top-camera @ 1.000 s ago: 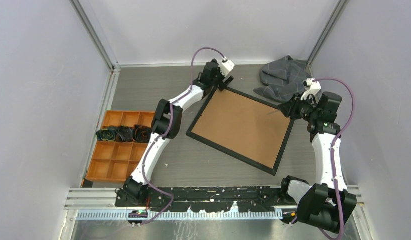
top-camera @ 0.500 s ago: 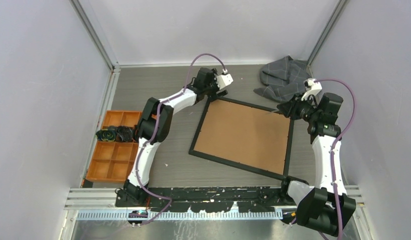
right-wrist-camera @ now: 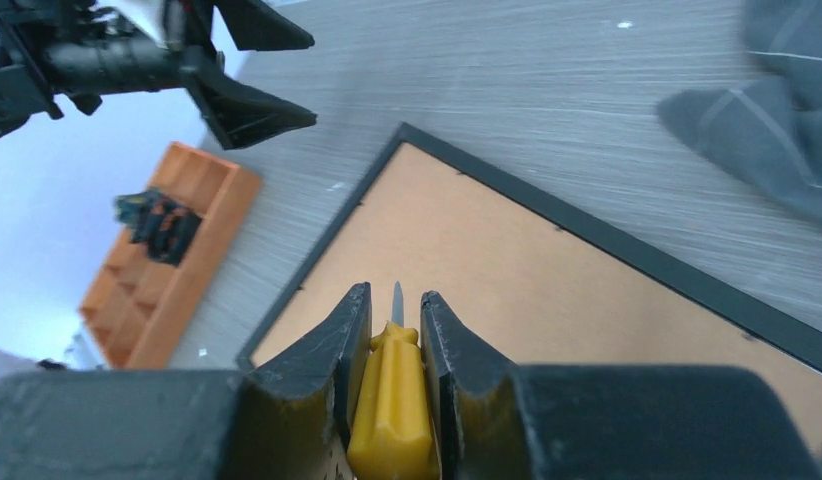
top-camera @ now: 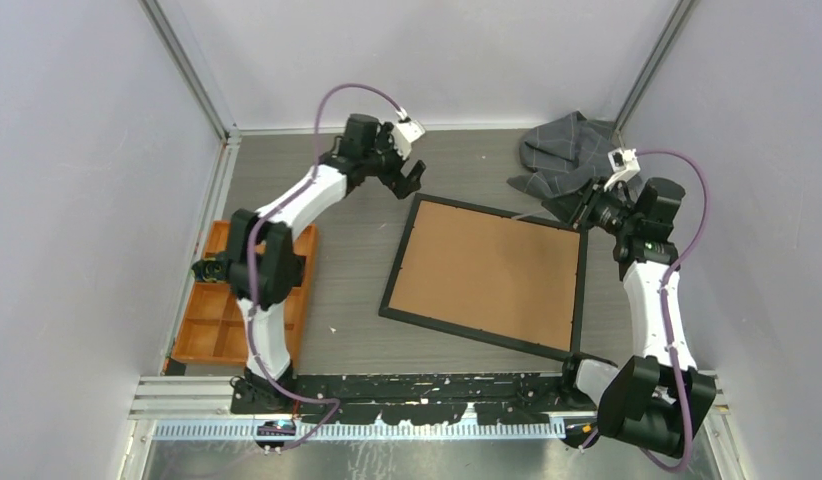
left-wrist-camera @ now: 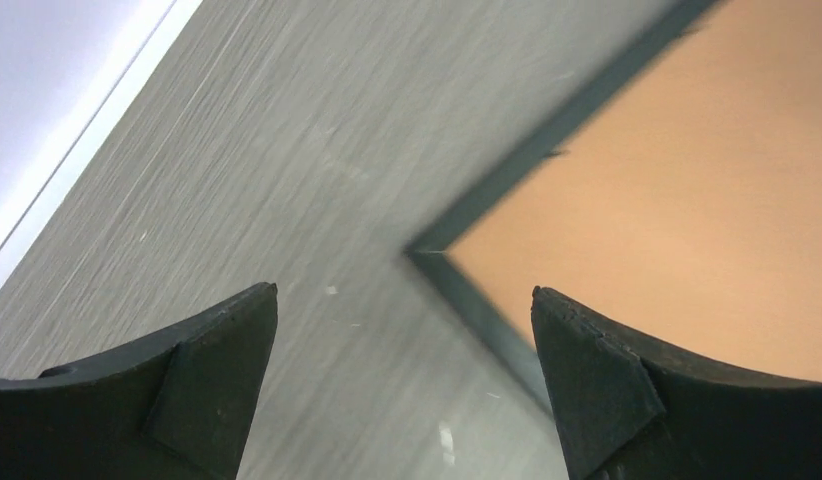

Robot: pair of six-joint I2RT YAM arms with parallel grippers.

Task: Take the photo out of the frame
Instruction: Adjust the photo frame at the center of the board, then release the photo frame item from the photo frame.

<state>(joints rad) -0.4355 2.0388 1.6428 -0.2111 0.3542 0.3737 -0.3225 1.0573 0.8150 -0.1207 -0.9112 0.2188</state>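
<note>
I note: right tool [right-wrist-camera: 395,296] pinches yellow screwdriver [right-wrist-camera: 390,410]; left tool [left-wrist-camera: 405,292] wide, empty, over frame [top-camera: 484,272] upper-left corner. Advise blade flat under backing [right-wrist-camera: 507,270] edge.

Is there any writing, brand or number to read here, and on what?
No text can be read. The frame shows only its plain brown back; the yellow screwdriver handle in the right end effector, the orange tray and the grey cloth show no print in these views.
</note>
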